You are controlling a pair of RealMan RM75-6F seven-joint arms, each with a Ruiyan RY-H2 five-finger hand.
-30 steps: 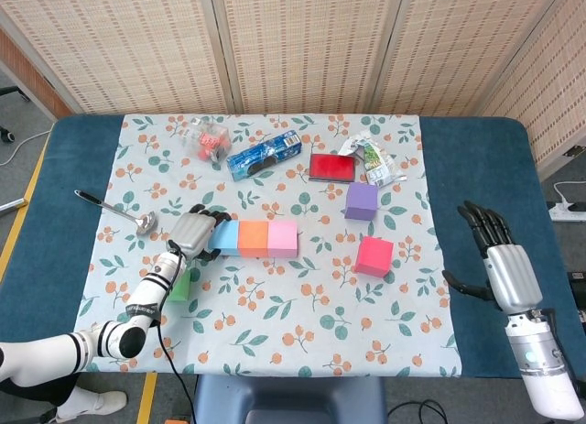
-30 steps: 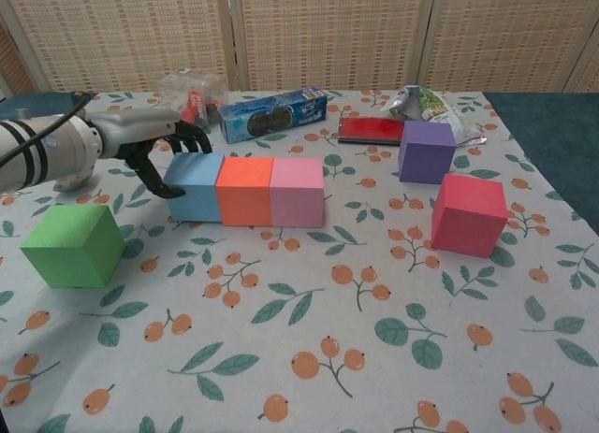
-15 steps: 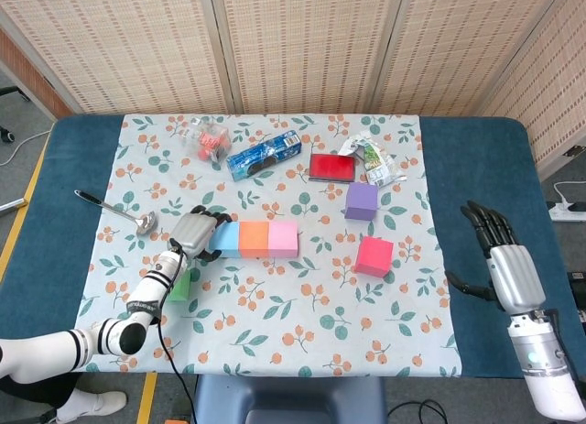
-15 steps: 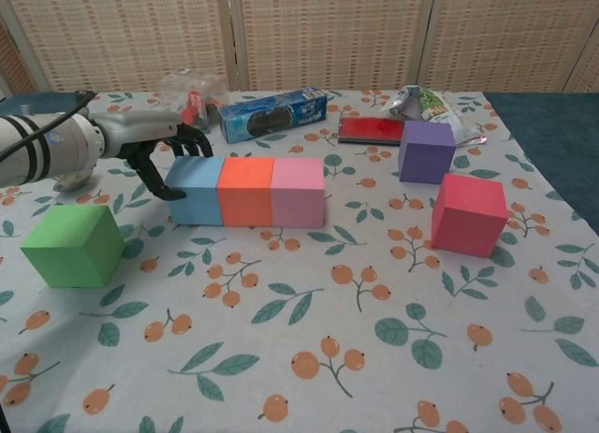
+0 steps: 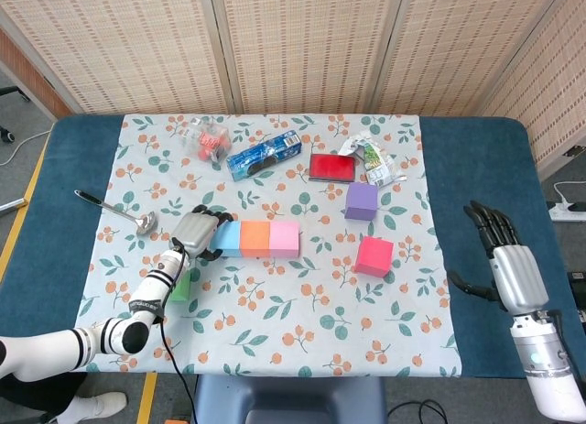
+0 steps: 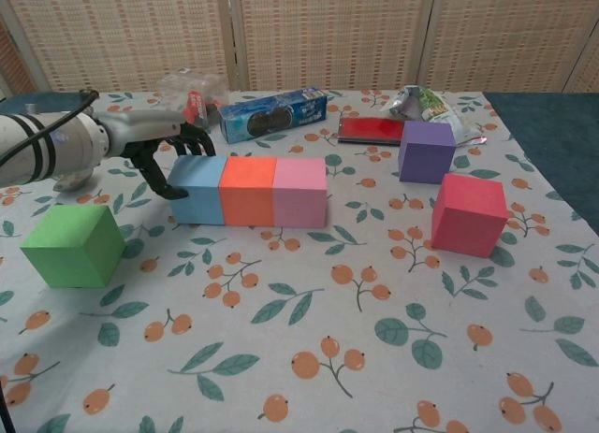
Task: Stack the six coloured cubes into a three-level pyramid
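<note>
Your left hand [image 6: 154,143], fingers curled and gripping nothing, touches the light-blue foam cube [image 6: 197,189]; nudge gently, keeping the row straight.

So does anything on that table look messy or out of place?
Mostly tidy. The odd bits lie at the back: a crumpled snack wrapper beside the red box, and a ladle lying across the cloth's left edge. None belong to the cubes.
</note>
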